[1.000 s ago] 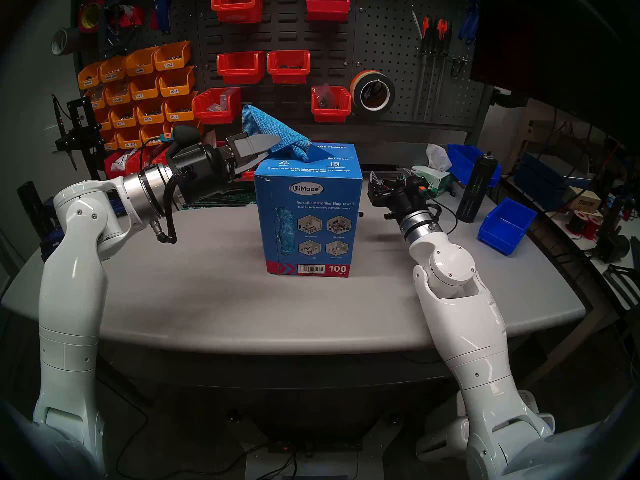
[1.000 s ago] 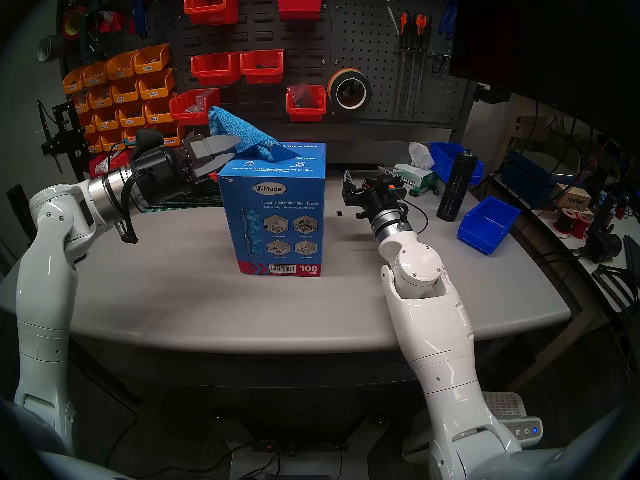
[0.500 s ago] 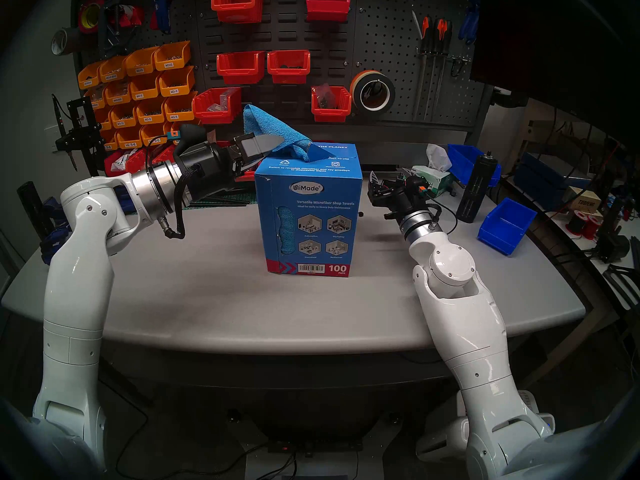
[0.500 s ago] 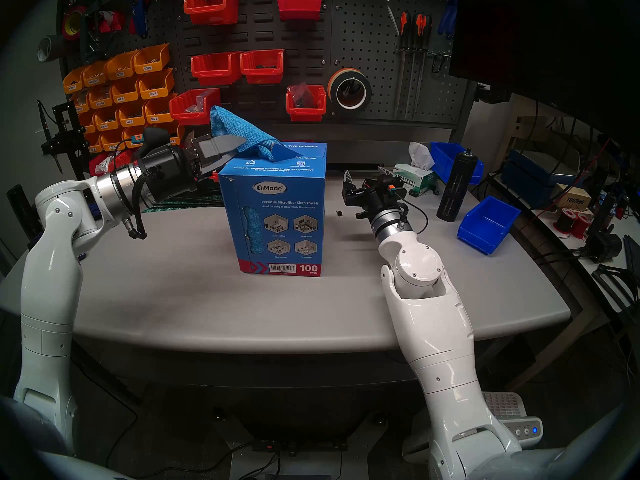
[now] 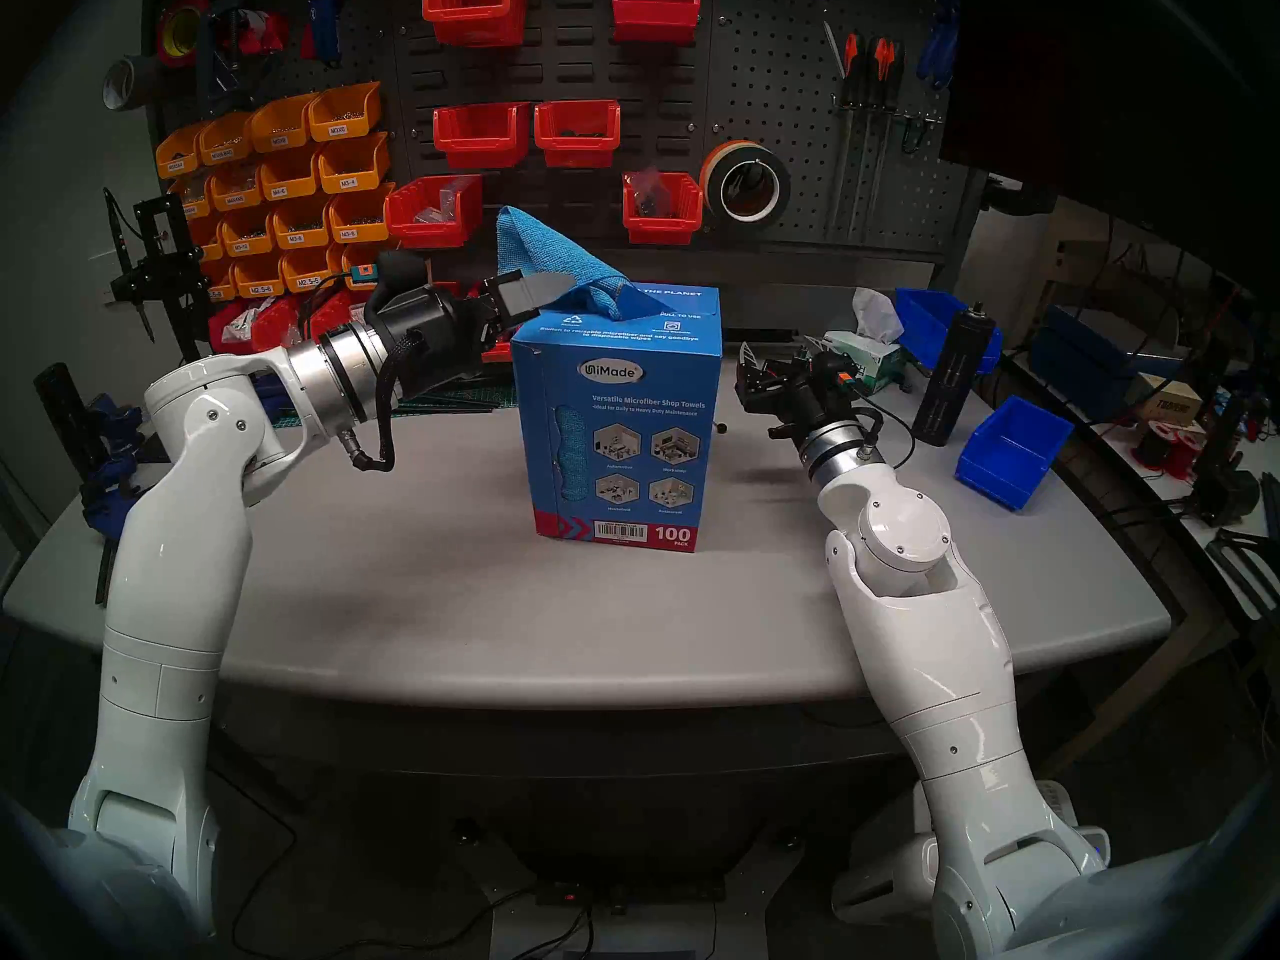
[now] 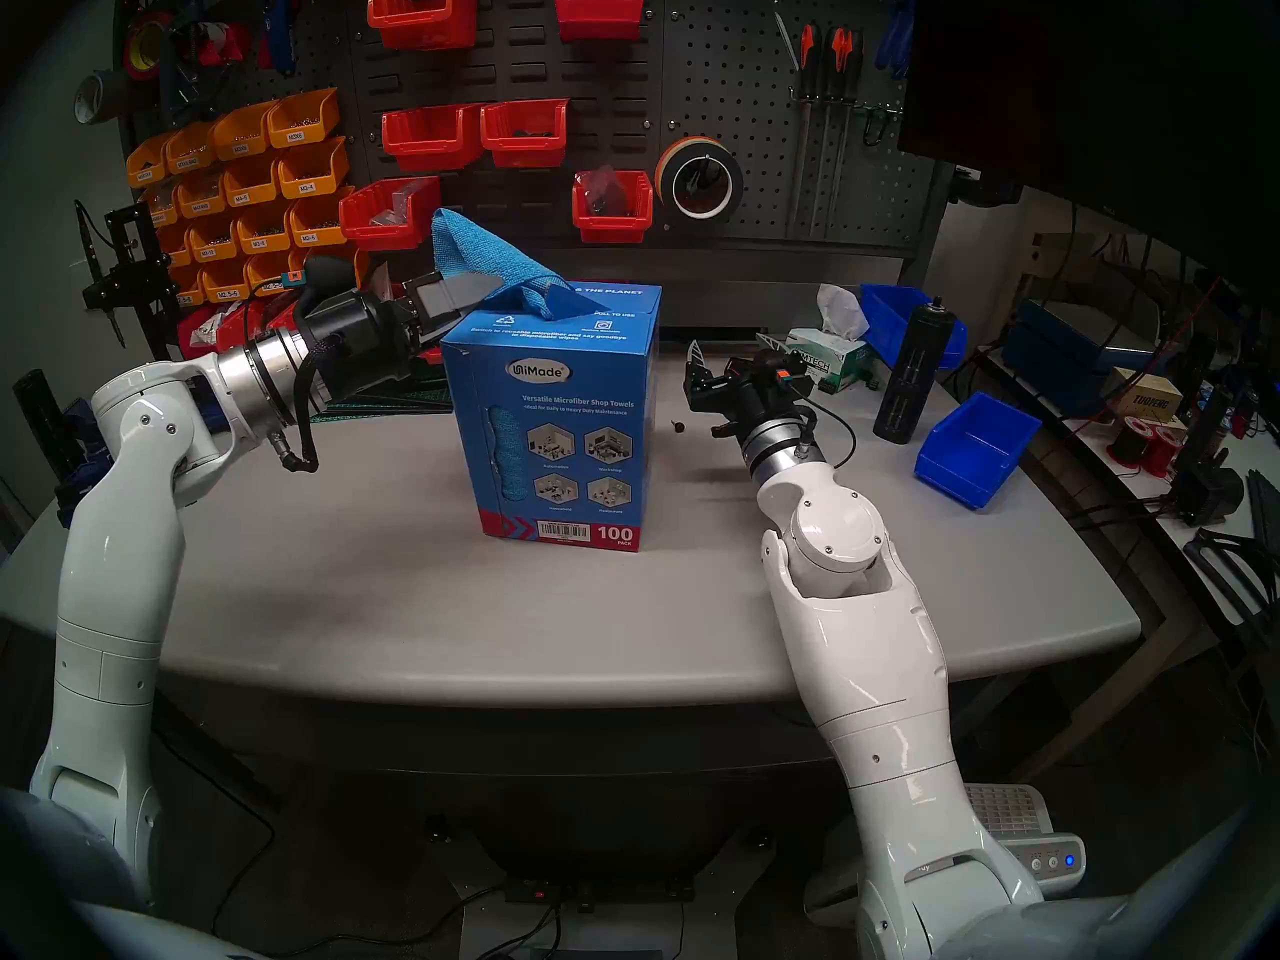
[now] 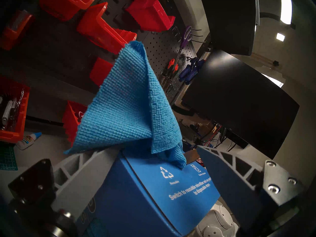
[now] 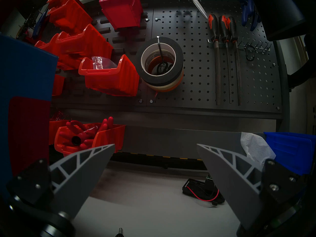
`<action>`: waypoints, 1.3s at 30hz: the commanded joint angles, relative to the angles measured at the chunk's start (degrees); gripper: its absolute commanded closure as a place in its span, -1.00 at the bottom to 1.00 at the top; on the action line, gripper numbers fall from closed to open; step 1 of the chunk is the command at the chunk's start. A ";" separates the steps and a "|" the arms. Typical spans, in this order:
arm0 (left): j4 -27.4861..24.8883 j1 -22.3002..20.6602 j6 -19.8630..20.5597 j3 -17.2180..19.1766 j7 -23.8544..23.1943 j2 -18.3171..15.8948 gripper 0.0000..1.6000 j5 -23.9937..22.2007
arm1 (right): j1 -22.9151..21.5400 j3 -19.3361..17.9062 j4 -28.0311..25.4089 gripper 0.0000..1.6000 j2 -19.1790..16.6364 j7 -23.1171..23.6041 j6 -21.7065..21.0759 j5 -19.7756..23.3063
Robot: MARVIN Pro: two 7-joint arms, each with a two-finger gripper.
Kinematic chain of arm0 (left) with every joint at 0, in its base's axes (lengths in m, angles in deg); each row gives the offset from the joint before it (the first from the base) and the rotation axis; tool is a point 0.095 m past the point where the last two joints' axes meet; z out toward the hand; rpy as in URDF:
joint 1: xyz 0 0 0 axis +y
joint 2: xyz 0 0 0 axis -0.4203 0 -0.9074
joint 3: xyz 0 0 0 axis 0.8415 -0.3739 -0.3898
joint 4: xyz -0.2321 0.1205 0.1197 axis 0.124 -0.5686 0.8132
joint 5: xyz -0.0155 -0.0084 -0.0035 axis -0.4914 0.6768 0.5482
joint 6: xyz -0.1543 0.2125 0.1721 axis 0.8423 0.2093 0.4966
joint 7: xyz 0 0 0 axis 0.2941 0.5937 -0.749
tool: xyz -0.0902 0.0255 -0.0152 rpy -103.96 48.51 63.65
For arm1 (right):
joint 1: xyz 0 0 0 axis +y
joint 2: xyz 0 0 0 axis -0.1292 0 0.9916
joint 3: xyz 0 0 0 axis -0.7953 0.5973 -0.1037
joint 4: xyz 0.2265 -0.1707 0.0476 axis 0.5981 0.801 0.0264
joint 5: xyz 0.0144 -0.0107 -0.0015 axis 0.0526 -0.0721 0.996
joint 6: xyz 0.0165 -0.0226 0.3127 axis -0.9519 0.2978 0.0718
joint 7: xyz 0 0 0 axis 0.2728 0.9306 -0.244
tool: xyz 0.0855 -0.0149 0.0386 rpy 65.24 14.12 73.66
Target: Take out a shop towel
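Shop towel [image 7: 123, 108] material is seen standing up as a folded peak out of the slot in the top of the blue cardboard box [image 5: 616, 418], its lower end still tucked into the opening. It is judged to be light, thin and limp: the waffle weave looks grippy rather than slick, nothing about it is fragile, and it can be expected to fold or bunch wherever it is pinched. Some drag is likely where it passes the slot, and the box may be lifted or tipped with it if the pull is sharp.

The left gripper [image 7: 153, 156] is held nearly level at the box's top edge, its jaws spread wide with nothing between them held. In the left wrist view the cloth rises just beyond and above the gap between the fingers [image 7: 82, 164], and the box top lies between and under them; whether the nearer finger touches the towel's lower hem cannot be told.

A hold is best taken low on the peak, across the doubled fold just above the slot, where several layers can be caught at once; the thin free corner at the top would be more easily lost.

The right gripper [image 8: 155, 164] is kept well apart from the box, to its right over the table [image 5: 415, 591], with its jaws equally wide and empty.
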 commanded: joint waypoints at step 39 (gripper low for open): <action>-2.89 0.23 -10.19 0.90 0.69 0.76 -1.00 12.16 | -1.48 -0.10 -2.05 -1.00 0.04 0.08 0.40 -0.03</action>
